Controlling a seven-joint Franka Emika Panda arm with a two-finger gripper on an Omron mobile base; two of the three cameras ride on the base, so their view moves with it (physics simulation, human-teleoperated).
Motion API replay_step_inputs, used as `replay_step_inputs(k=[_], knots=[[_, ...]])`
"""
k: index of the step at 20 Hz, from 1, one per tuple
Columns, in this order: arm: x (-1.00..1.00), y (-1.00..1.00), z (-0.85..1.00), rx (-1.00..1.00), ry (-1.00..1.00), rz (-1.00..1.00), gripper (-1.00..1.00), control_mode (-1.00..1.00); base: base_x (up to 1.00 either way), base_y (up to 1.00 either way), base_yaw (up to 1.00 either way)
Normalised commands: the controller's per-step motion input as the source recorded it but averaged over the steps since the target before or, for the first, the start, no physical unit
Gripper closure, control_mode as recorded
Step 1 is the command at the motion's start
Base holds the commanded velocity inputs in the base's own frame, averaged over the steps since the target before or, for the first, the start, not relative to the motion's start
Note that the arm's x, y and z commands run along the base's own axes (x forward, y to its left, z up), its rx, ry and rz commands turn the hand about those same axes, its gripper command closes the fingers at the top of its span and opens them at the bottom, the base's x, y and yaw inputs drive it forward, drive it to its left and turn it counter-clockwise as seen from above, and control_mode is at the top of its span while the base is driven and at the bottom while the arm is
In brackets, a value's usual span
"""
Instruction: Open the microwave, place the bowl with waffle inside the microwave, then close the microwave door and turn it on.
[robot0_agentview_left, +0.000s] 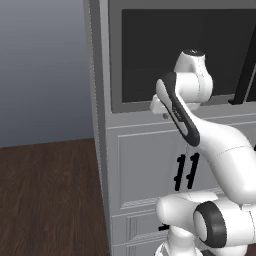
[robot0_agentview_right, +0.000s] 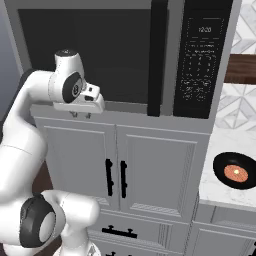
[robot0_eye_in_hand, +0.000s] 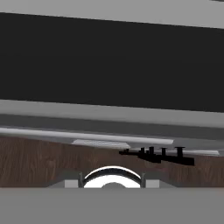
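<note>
While the microwave door (robot0_agentview_right: 85, 55) sits shut, its handle (robot0_agentview_right: 158, 57) (black) stands vertical.

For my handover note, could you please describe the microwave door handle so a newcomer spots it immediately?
Find the microwave built in above the grey cabinets. Between its dark glass and keypad runs the handle: one long black vertical bar, far taller than the cabinets' short paired handles.
</note>
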Motion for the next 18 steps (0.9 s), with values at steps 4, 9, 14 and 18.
replay_step_inputs(k=[4, 9, 14, 18], knots=[[-0.27, -0.11, 0.00, 0.00, -0.12, 0.00, -1.00, -1.00, 0.00, 0.00, 0.00], [-0.80, -0.57, 0.15, 0.00, -0.37, 0.00, -1.00, -1.00, 0.00, 0.00, 0.00], [-0.63, -0.56, 0.26, 0.00, -0.41, 0.00, -1.00, -1.00, 0.00, 0.00, 0.00], [-0.35, -0.43, 0.29, 0.00, -0.38, 0.00, -1.00, -1.00, 0.00, 0.00, 0.00]])
